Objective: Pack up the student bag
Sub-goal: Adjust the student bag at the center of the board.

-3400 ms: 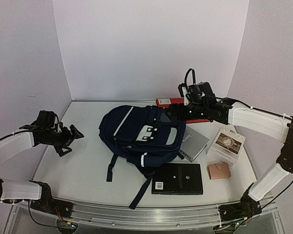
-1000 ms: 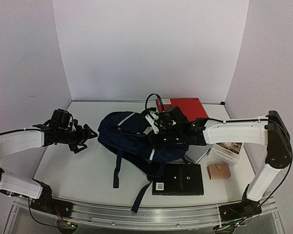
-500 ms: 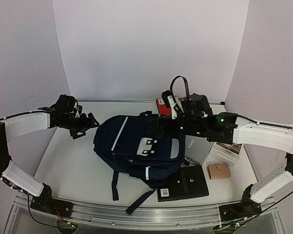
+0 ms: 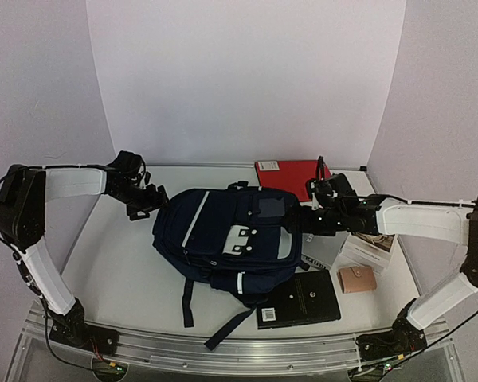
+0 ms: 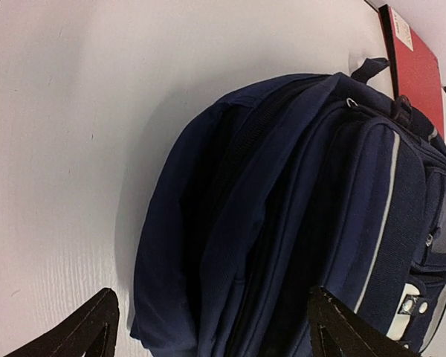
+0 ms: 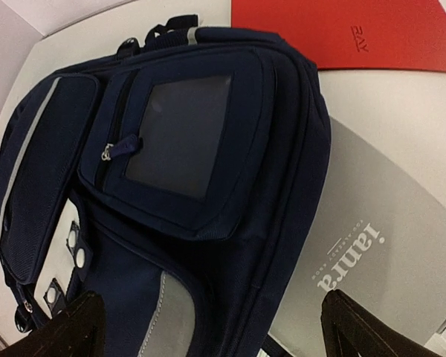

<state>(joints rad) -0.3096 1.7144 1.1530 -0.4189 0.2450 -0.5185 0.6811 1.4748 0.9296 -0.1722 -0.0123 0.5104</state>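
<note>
The student bag [image 4: 223, 235] is a large navy backpack with thin white stripes and white patches. It lies flat mid-table with its straps trailing toward the front. My left gripper [image 4: 149, 200] is open at the bag's back-left edge; in the left wrist view [image 5: 215, 335] its jaws straddle the bag's dark side folds [image 5: 230, 223] without closing. My right gripper [image 4: 304, 220] is open at the bag's right edge. In the right wrist view [image 6: 215, 331] its jaws span the bag's side seam [image 6: 282, 223] below the clear front pocket [image 6: 178, 134].
A red book [image 4: 293, 173] lies behind the bag. A grey box [image 4: 323, 248] lies partly under the bag's right edge, with a white box [image 4: 372, 245] beside it. A brown wallet [image 4: 356, 279] and a black notebook [image 4: 299, 298] lie front right.
The left gripper has moved in to the bag's back-left edge. The right gripper has dropped from above the bag to its right edge. The bag has stayed put for the last half second.
</note>
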